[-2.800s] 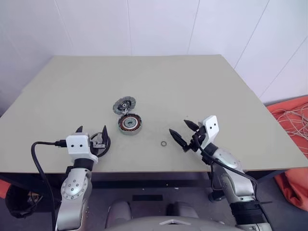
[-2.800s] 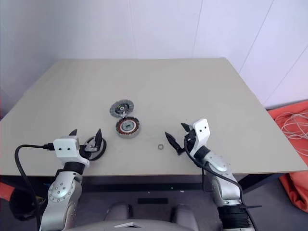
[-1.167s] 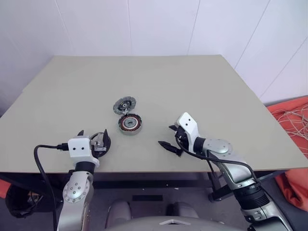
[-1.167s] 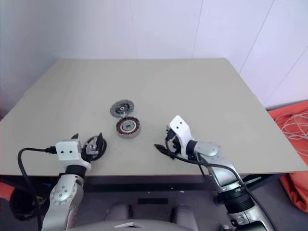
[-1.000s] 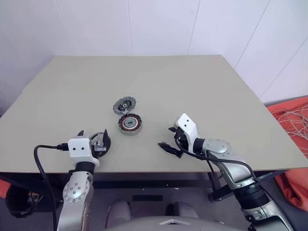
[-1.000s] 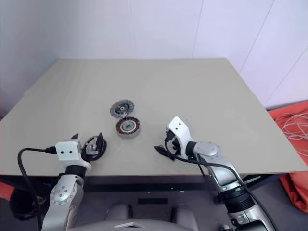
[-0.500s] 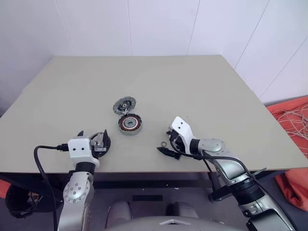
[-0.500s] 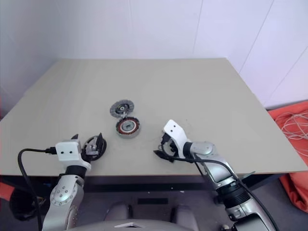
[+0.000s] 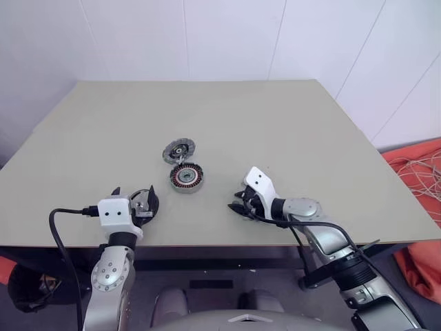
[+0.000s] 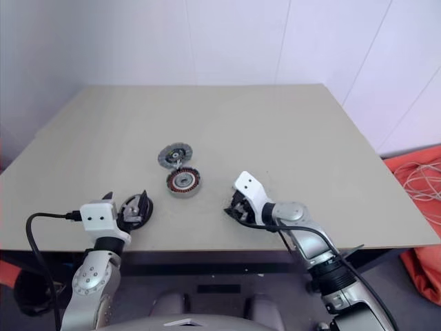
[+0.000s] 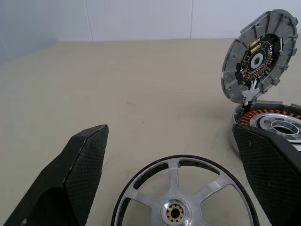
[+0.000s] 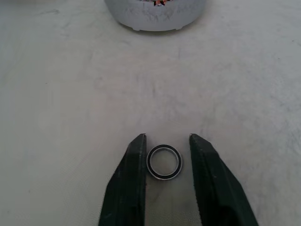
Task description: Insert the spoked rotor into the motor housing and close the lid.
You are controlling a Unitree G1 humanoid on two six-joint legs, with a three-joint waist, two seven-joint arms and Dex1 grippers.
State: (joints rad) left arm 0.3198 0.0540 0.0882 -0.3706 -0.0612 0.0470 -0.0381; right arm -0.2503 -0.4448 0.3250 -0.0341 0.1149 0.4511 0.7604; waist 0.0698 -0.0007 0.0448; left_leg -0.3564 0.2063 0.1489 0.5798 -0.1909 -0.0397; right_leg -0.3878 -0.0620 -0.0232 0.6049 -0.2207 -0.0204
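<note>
Silver spoked rotor w/ dark rim (image 11: 181, 200) lies flat on the beige table (image 9: 275, 131) between wide-open left gripper (image 11: 188, 188) fingers. Right gripper (image 12: 165, 162), wide a sec ago, now narrowed round the thin ring (image 12: 164, 162), not clamped. Left wrist view shows the grey ribbed lid (image 11: 260, 55) upright, hinged to copper-wound housing (image 11: 270, 121).

walls: white panels (image 9: 227, 34) | table: beige top (image 9: 227, 117) | floor right: orange sheet (image 9: 420, 207)
</note>
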